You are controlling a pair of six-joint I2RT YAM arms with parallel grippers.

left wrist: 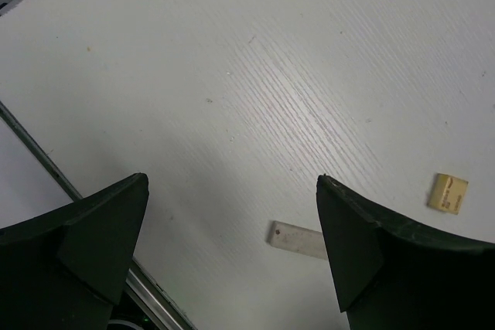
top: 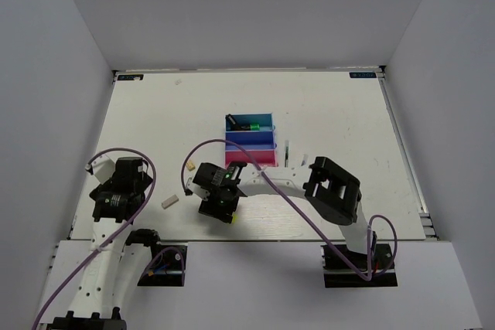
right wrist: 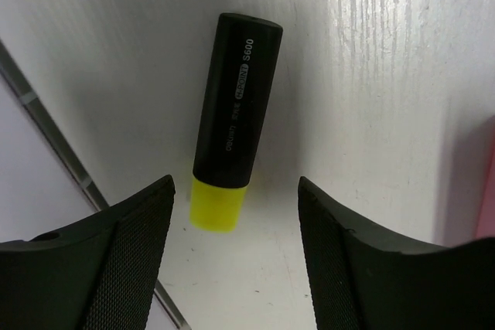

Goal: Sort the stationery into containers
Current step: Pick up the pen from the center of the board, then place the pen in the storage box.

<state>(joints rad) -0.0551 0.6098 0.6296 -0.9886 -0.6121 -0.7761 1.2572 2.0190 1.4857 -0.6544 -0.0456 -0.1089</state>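
My right pincer [right wrist: 233, 191] hangs low over a yellow-ended highlighter [right wrist: 237, 106] lying flat on the worktop [top: 325, 106] — jaws spread, one on each side of its yellow end, touching neither side. It lies near the front edge, on my side of the pink bin [top: 251, 154]. Beyond that come the darker blue bin [top: 250, 138] and the teal bin [top: 263, 117], where a green-ended highlighter [top: 246, 124] lies. My left pincer [left wrist: 232, 183] gapes wide over bare worktop — a beige eraser [left wrist: 448, 192] and a paler block [left wrist: 298, 239] lie near.
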